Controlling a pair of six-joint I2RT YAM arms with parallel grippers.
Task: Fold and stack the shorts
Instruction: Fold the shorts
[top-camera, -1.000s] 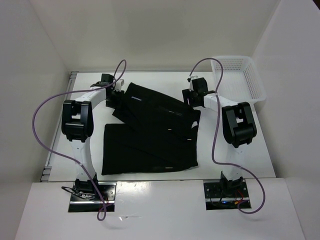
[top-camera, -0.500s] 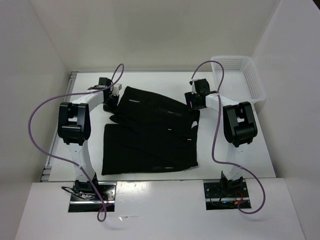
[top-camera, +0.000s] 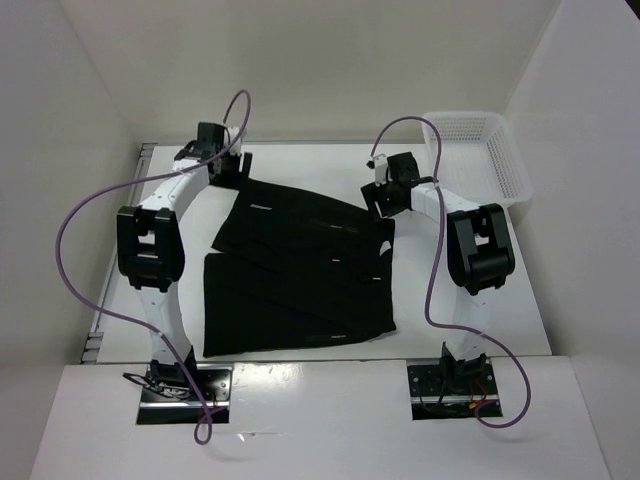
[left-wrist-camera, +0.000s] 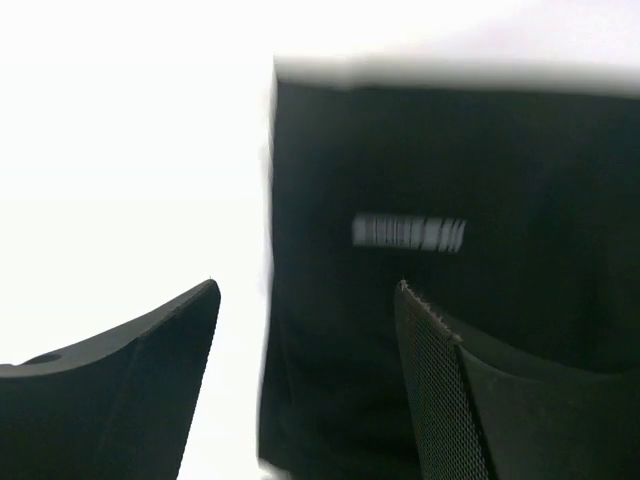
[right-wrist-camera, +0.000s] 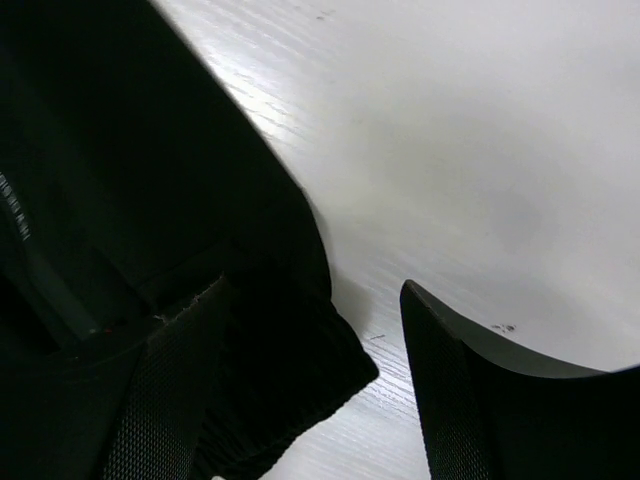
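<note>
The black shorts (top-camera: 300, 260) lie flat mid-table, an upper layer skewed over a lower one. My left gripper (top-camera: 228, 168) is open and empty just beyond the upper layer's far left corner. In the left wrist view the gripper (left-wrist-camera: 305, 290) straddles the left edge of the shorts (left-wrist-camera: 450, 170), which show a small pale mark (left-wrist-camera: 410, 232). My right gripper (top-camera: 385, 198) is open at the far right corner. In the right wrist view that gripper (right-wrist-camera: 310, 290) has the corner of the shorts (right-wrist-camera: 290, 380) lying between its fingers, not pinched.
A white mesh basket (top-camera: 480, 150) stands at the far right corner of the table, beside the right arm. White walls close in the table at the back and on both sides. Purple cables loop over both arms.
The left gripper has moved away toward the back wall, off the shorts' far left corner. The upper layer has shifted left and lies flatter. The right gripper has barely moved.
</note>
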